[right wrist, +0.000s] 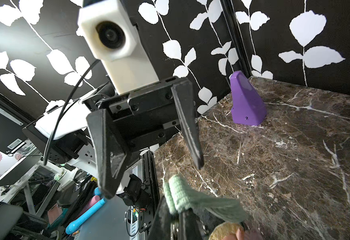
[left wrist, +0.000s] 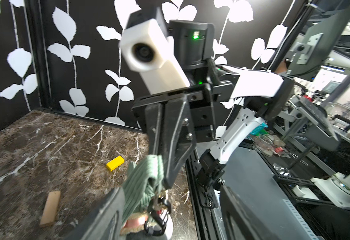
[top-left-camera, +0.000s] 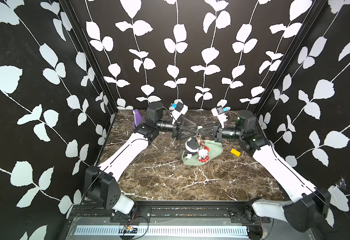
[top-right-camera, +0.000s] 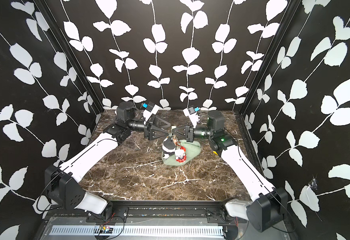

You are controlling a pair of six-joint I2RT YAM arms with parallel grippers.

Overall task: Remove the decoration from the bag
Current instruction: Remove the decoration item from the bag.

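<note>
Firmly, right claw [left wrist: 166, 182] pinches the bag [top-left-camera: 213, 150]; left claw [right wrist: 153, 178] gapes.

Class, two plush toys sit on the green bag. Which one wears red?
The smaller white plush, dressed in red plaid; the bigger plush beside it is black and white.

Too small to tell: clasp [top-left-camera: 199, 138] just under right gripper [top-left-camera: 199, 131] tips. Plush decos [top-left-camera: 191, 146] nr same tips hide pt of bag [top-left-camera: 214, 148]. Arm hides most of yellow block [top-right-camera: 215, 153] behind that gripper.
</note>
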